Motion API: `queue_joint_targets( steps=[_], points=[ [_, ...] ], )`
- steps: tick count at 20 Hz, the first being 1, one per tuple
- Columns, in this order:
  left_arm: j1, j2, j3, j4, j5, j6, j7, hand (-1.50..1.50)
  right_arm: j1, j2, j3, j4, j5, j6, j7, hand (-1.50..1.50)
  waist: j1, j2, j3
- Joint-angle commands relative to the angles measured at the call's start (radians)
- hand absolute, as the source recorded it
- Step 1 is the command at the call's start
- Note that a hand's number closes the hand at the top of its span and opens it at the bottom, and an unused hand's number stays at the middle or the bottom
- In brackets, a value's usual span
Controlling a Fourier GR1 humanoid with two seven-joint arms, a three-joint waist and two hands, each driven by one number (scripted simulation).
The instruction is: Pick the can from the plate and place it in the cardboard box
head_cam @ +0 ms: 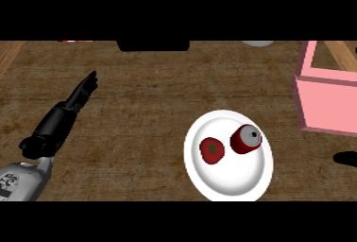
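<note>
Brown woodgrain counter [140, 118] fills the head view, seen from steeply above.

Nearest, low centre-right: white plate [225, 182], oval in outline. On it a dark red can [245, 139] with a grey lid lies tilted toward the plate's upper right, and a red tomato [212, 150] with a dark stem spot sits just beside it on the left; whether the two touch cannot be told.

Lower left: left hand [70, 106] on a grey forearm, fingers straight and extended up the counter, grasping nothing, well apart from the plate.

Right edge, level with the plate: a small black part of the right hand [346, 159]; its state cannot be told.

Farther, upper right: pink box [327, 106], open-topped, cut by the edge.

Far edge: a black object [153, 45], a pale rounded object [258, 43] and a small red item [72, 41], all unidentifiable.
</note>
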Motion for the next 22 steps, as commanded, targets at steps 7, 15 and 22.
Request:
queue_joint_targets(
  steps=[7, 15, 22],
  points=[
    [-0.035, -0.005, 0.023, 0.061, -0.009, -0.055, -0.026, 0.0, -0.061, -0.171, 0.202, -0.245, 0.199, 0.224, 0.361, -1.5, 0.024, 0.005, -0.002],
    [-0.015, -0.048, 0.008, 0.041, -0.046, -0.061, -0.037, 0.0, -0.261, -0.057, 0.384, -0.344, 0.236, 0.421, 0.777, -1.5, 0.04, 0.006, -0.001],
    [0.01, -0.017, 0.077, -0.032, -0.013, -0.102, 0.011, 0.0, -0.365, 0.217, 0.568, -0.276, 0.322, 0.506, 1.045, -1.5, 0.037, 0.002, 0.0]
  ],
)
